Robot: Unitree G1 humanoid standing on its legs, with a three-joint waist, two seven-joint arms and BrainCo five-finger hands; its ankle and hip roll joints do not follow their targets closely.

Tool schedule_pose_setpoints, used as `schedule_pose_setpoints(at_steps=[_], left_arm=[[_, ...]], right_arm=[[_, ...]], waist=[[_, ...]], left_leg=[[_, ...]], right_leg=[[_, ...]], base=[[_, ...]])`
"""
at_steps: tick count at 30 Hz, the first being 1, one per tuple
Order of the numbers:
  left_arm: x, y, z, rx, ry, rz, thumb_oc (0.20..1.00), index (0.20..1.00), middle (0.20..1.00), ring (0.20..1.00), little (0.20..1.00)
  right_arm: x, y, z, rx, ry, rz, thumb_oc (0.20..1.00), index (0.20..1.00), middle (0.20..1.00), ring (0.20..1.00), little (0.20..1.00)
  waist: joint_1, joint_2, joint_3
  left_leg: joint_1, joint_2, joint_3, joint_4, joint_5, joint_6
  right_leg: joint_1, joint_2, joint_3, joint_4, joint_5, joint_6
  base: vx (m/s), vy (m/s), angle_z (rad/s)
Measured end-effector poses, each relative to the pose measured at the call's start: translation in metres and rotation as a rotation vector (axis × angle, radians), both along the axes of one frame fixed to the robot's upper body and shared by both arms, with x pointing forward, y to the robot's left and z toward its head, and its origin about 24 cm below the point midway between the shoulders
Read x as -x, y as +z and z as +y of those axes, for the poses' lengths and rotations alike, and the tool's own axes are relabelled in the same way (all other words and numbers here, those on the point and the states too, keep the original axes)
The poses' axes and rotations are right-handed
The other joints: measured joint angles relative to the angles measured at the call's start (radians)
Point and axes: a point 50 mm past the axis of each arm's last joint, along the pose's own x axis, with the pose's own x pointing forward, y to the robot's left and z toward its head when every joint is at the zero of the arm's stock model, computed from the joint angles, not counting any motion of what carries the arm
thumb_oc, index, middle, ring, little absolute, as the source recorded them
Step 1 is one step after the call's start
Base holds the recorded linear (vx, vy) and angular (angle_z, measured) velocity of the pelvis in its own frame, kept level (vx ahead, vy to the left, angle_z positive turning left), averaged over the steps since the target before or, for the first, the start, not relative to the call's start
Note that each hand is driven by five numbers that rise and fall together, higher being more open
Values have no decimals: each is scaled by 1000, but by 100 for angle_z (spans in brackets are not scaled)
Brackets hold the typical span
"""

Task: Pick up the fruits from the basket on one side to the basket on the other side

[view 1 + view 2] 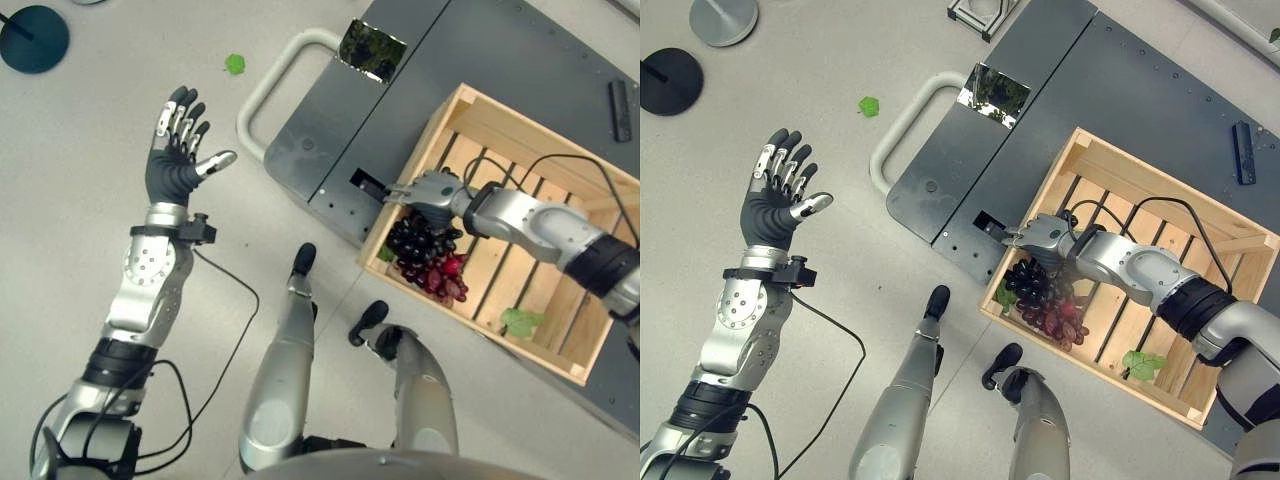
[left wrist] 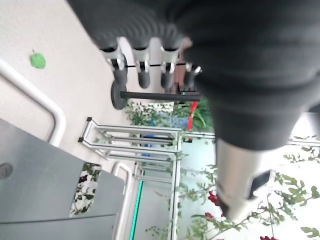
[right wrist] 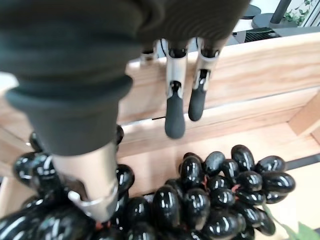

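So far: nothing looks moved yet, as I judge it; the fruit lies in the wooden crate (image 1: 590, 330) and no fruit is held
Fruit: black grapes (image 1: 412, 240) and red grapes (image 1: 447, 279) lie together in the crate's near corner, touching; green leaves (image 1: 520, 321) lie apart on the slats
Right hand: the right hand (image 1: 428, 190) hovers just over the black grapes, close to the crate's wall; in the right wrist view its fingers (image 3: 175, 112) hang straight and relaxed above the bunch and the thumb reaches down among the grapes, closing on nothing
Left hand: the left hand (image 1: 178, 150) is raised over bare floor well away from the crate, fingers spread and empty
Left to do: by my reading, take hold of the grapes, lift them, carry them across, then the rest of the fruit
Second basket: I cannot find it, so the drop place is unknown
Crate's support: a grey cart (image 1: 340, 160) with a pale handle (image 1: 262, 95)
Hard to make out: whether the thumb touches the grapes; whether the red bunch is one cluster or two; a stray leaf (image 1: 235, 64) lies on the floor
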Motion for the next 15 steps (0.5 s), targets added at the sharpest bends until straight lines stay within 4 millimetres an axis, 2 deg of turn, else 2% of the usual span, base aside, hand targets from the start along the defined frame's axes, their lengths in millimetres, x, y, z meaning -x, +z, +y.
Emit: schedule_pose_setpoints(at_steps=[2,3,6,9,12,15], left_arm=[[3,1,4,2,16,-10,1000,1000,1000,1000,1000],[4,1,7,6,31,-10,1000,1000,1000,1000,1000],[5,2,6,1,22,-17,1000,1000,1000,1000,1000],[6,1,8,-15,27,-10,1000,1000,1000,1000,1000],[7,2,10,-23,30,-9,1000,1000,1000,1000,1000],[8,-1,11,-27,34,2,1000,1000,1000,1000,1000]], right_arm=[[16,13,-7,-49,28,-33,1000,1000,1000,1000,1000],[20,22,-10,-72,37,-54,1000,1000,1000,1000,1000],[24,31,-25,-45,5,-67,1000,1000,1000,1000,1000],[28,36,-39,-1,-26,-71,1000,1000,1000,1000,1000],[29,35,-42,5,-37,-62,1000,1000,1000,1000,1000],[30,37,-44,-5,-36,-71,1000,1000,1000,1000,1000]], waist=[[-1,-10,5],[-4,-18,9],[-5,-29,13],[-3,-34,15],[-4,-42,18],[-25,-48,20]], left_leg=[[-3,-1,0,0,0,0],[-2,-1,0,4,0,0],[-3,-1,-1,4,0,0],[-2,0,-2,-6,1,1],[-2,0,-3,-8,1,1],[-2,-1,-2,-6,2,3]], right_leg=[[-2,0,0,-2,0,1],[1,1,0,-3,-1,1],[4,2,-3,-7,0,2],[5,1,-8,-11,0,2],[5,2,-9,-13,0,2],[7,1,-9,-15,1,3]], base=[[0,0,0],[0,0,0],[2,-4,2],[4,-7,5],[0,0,0],[0,0,0]])
